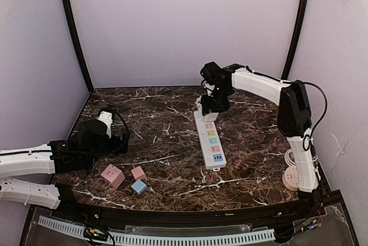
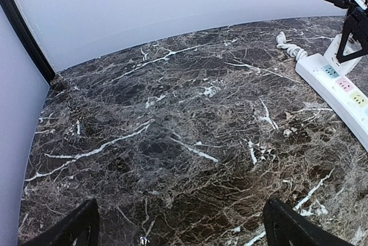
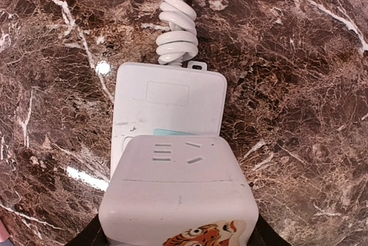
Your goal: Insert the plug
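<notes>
Right gripper (image 1: 214, 106) clamps the white plug (image 3: 178, 194) by two sides; plug sits just below it, over the cord end of the power strip (image 1: 211, 139). Left gripper (image 2: 184, 231) is spread wide, holding nothing.

My white cube plug (image 3: 178, 194), tiger sticker on it, is pinched in my right pincer (image 1: 209, 110) over the 12 o'clock end of the white power strip (image 1: 211, 142), which lies flat running 12-to-6.

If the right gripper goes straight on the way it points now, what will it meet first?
Probably the power strip: the white plug in the right gripper hangs over its cord end, above the teal socket. Gap unclear.
</notes>
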Robot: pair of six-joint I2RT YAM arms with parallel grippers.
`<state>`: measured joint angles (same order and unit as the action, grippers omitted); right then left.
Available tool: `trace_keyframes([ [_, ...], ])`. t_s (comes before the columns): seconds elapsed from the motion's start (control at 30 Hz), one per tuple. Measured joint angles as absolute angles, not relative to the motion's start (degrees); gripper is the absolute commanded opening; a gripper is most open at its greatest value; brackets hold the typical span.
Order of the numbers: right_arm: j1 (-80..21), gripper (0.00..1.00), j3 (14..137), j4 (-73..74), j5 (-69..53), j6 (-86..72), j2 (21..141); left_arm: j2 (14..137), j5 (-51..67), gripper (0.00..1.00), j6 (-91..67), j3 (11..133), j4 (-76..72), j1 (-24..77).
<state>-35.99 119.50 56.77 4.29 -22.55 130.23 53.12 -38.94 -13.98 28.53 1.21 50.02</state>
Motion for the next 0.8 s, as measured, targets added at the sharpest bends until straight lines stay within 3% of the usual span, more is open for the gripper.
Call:
trace_keyframes([
  [0.53,-36.0,0.00,118.9,56.2,3.6,-22.6,130.1,52.5,-38.8,1.00,-14.2,28.0,1.4,50.0],
  [0.8,-35.9,0.00,111.9,51.5,2.3,-23.0,126.3,52.5,-38.7,1.00,-14.2,28.0,1.4,50.0],
])
